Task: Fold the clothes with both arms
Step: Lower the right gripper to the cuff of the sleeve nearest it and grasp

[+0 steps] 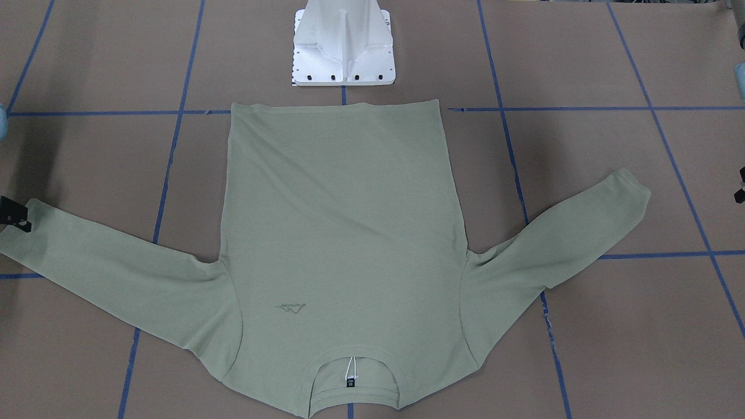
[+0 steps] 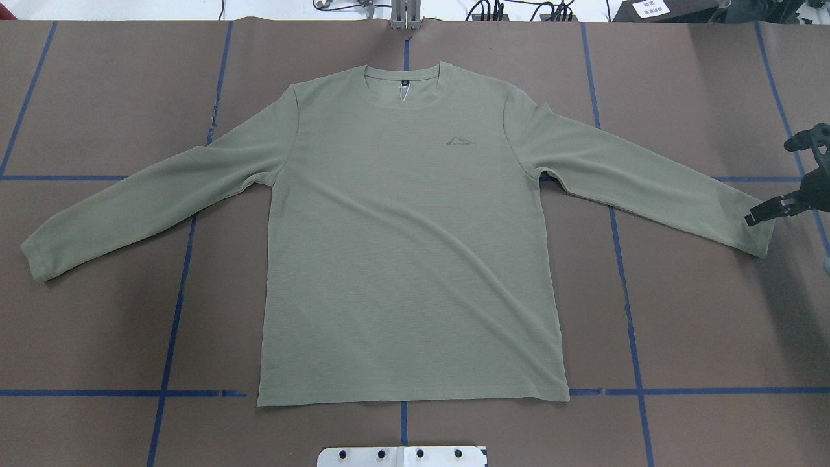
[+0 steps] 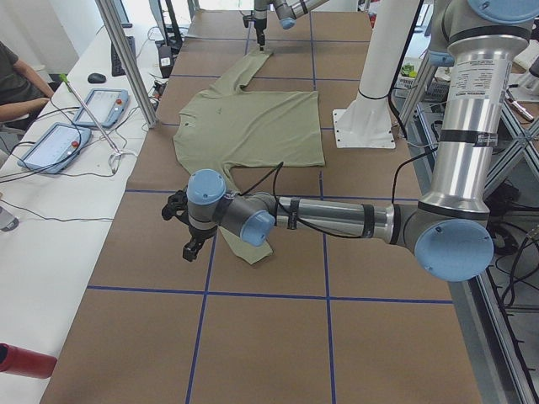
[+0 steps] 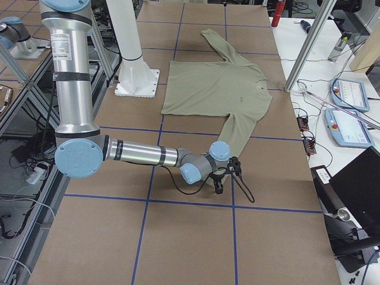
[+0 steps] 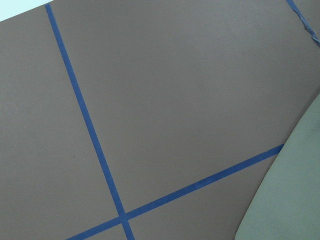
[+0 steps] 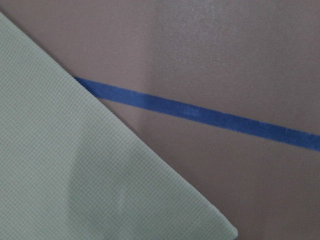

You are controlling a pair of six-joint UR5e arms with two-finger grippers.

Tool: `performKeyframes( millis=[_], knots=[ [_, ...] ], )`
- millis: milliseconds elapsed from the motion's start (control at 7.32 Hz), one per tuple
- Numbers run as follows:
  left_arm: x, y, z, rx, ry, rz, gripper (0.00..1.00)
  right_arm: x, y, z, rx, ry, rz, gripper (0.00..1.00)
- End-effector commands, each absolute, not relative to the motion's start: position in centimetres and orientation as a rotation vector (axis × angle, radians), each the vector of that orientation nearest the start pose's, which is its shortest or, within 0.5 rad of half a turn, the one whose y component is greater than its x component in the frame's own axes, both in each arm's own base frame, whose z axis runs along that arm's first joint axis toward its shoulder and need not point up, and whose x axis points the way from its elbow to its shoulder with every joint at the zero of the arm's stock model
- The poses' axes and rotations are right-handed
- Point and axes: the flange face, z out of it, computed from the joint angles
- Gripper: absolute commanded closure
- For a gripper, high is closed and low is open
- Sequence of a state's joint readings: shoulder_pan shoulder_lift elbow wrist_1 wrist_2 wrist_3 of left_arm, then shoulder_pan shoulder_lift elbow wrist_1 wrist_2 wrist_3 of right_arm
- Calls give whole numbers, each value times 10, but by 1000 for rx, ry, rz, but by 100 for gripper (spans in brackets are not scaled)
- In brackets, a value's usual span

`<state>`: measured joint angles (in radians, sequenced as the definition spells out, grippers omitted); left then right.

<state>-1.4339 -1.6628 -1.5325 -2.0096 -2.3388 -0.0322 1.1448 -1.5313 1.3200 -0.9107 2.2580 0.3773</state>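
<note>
Risk: the right pincer, jaws apparently spread wide, stands at the very tip of the right cuff. A shallow bite could slip off, or drag the pale sage-green long-sleeved knit shirt askew. The shirt lies flat mid-counter, neck toward the far edge. The left pincer hangs outboard of the left cuff, apart from it; its jaws are wide open.

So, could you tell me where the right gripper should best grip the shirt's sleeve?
Probably the cuff of the sleeve beside the right gripper, pinched from above at its outer end: that sleeve lies flat and outstretched, its end free.
</note>
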Motion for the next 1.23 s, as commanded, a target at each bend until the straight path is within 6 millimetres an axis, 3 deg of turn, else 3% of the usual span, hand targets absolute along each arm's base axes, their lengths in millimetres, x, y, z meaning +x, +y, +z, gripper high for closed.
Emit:
performKeyframes(
  millis=[0,137,273,410,683,957,1093],
  knots=[
    [12,-556,580,405,791,287,0,-152,-503,701,123,-788,-200,0],
    [12,-556,581,404,791,287,0,-152,-503,700,124,-789,-200,0],
    [13,-556,580,404,791,288,0,-152,-503,700,121,-790,-195,9],
    [12,-557,579,405,791,287,0,-152,-503,701,119,-790,-193,30],
    [12,-558,575,411,791,289,0,-154,-507,695,124,-794,-194,57],
    [12,-558,572,409,791,287,0,-155,-508,690,130,-802,-199,81],
    [12,-558,573,407,791,287,0,-156,-509,687,133,-806,-201,89]
  ],
)
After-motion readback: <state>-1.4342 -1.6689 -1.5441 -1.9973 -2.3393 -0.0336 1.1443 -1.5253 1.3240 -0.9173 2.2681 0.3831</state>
